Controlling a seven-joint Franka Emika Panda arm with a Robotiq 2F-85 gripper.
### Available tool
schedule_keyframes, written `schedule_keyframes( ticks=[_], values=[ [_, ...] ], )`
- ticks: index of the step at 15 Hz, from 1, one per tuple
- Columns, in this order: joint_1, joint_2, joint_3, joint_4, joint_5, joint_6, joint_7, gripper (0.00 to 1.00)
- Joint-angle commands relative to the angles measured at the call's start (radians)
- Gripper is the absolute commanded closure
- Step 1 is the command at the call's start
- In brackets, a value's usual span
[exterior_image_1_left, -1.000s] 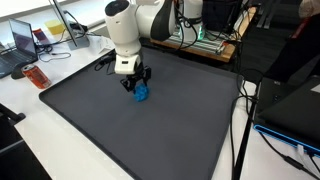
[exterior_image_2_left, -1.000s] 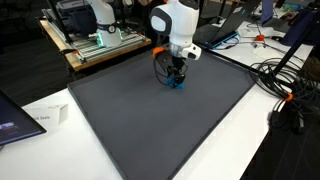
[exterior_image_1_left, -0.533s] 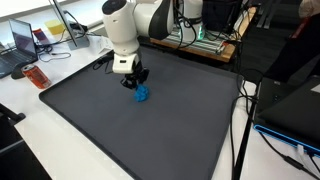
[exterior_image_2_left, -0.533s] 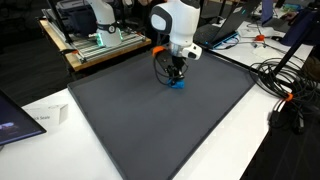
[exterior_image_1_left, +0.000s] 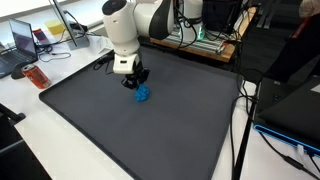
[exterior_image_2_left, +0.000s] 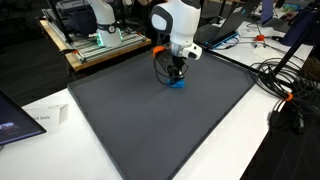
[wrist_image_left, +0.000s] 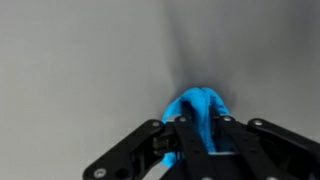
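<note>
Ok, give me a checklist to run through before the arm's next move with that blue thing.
1. Hand shut on the blue object: ok.
2. Blue object centred in the hand, by the wrist view: ok.
3. Blue object lifted off the dark mat: cannot tell; in both exterior views it sits about at mat level.
4. Cables apart from the hand: not ok, one loops down right beside it.
5. Grip firm enough to hold: cannot tell.

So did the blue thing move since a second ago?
No. The blue thing stays in the same spot on the dark mat, no nearer its far edge, with the hand shut on it.
</note>
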Motion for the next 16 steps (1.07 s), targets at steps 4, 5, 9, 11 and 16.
schedule_keyframes(
  ticks=[4, 5, 9, 11, 16],
  values=[
    [-0.008, -0.054, 0.027, -0.018, 0.005, -0.054, 0.008, 0.28],
    [-0.005, -0.067, 0.024, -0.024, 0.003, -0.056, 0.017, 0.21],
    [0.008, -0.13, 0.006, -0.045, -0.009, -0.074, 0.071, 0.0],
    [0.008, -0.166, 0.003, -0.058, -0.002, -0.085, 0.109, 0.0],
    [0.015, -0.261, 0.01, -0.088, 0.034, -0.163, 0.256, 0.0]
  ],
)
